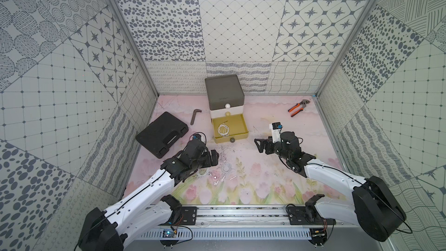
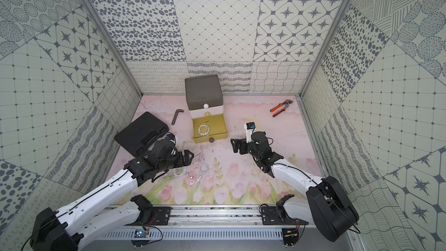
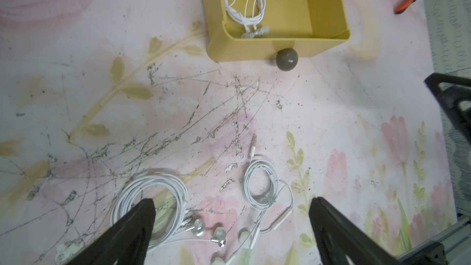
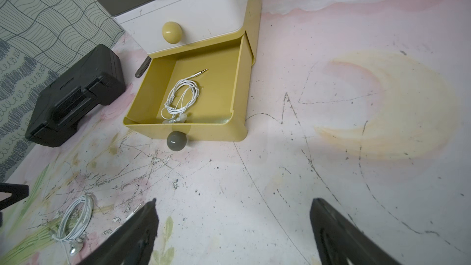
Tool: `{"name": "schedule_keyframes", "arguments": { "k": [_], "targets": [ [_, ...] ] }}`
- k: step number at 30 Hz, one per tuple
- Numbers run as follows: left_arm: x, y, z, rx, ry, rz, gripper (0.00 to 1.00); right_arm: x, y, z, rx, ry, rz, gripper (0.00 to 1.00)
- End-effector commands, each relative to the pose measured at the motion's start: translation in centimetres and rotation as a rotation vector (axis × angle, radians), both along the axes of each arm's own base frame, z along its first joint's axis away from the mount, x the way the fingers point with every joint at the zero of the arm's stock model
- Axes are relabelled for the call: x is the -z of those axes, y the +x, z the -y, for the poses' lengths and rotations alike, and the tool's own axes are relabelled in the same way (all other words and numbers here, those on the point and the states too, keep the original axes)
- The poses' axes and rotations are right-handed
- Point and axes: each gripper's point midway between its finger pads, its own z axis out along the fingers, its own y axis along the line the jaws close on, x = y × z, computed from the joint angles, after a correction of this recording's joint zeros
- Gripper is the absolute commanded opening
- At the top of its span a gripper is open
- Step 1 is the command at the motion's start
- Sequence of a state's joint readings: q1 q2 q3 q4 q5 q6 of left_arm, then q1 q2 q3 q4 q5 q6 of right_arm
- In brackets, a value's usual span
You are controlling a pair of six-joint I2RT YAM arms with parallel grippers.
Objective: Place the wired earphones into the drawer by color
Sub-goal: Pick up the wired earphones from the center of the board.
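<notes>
A white coiled wired earphone (image 4: pixel 181 98) lies in the pulled-out mustard-yellow bottom drawer (image 4: pixel 239 77) of the three-tier plastic unit. Two more white earphone coils (image 3: pixel 150 200) lie on the table (image 3: pixel 331 123) just in front of that drawer. The left fingers (image 3: pixel 132 225) are spread wide and empty over these coils. The right fingers (image 4: pixel 339 230), equally wide and empty, are near the drawer's front. The step in hand looks like fetching the next white set, which calls for lowering onto one coil and closing.

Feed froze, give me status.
Left gripper open, right gripper open, both empty. One white coil in yellow drawer; big coil, small coil on mat. Nothing blocking.
</notes>
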State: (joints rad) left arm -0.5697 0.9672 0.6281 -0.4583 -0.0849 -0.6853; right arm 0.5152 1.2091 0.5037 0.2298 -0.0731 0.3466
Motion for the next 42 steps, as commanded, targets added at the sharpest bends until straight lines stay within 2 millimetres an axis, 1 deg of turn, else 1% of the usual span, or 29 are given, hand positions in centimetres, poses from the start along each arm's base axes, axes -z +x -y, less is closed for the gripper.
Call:
{"name": "schedule_keyframes", "arguments": {
  "k": [1,3,5,11,17,22,29,42],
  "targets": [
    [3.4,-2.5,-1.4,-0.075,0.131,-0.180,0.99,-2.6,0.6,0.8,0.041,0.022,0.124,0.97],
    [3.9,-2.6,-1.4,-0.067,0.187,-0.196,0.99,-2.9,0.5,1.6,0.068,0.021,0.150,0.97],
    [4.4,-2.6,-1.5,-0.067,0.233,-0.204,0.99,-3.2,0.1,1.6,0.058,0.025,0.168,0.97],
    [5.7,-2.5,-1.4,-0.072,0.275,-0.223,0.92,-3.2,0.3,2.3,0.096,0.007,0.136,0.97],
    [6.7,-2.3,-1.2,-0.072,0.309,-0.225,0.83,-3.3,0.2,2.1,0.088,0.014,0.140,0.97],
    [7.3,-1.8,-1.2,-0.068,0.334,-0.219,0.73,-3.2,0.5,3.0,0.149,0.021,0.137,0.97],
    [8.5,-1.5,-1.0,-0.059,0.361,-0.237,0.64,-3.1,0.7,3.6,0.193,0.034,0.132,0.97],
    [9.0,-1.0,-0.9,-0.050,0.381,-0.230,0.50,-3.3,0.4,3.5,0.179,0.050,0.152,0.97]
  ]
}}
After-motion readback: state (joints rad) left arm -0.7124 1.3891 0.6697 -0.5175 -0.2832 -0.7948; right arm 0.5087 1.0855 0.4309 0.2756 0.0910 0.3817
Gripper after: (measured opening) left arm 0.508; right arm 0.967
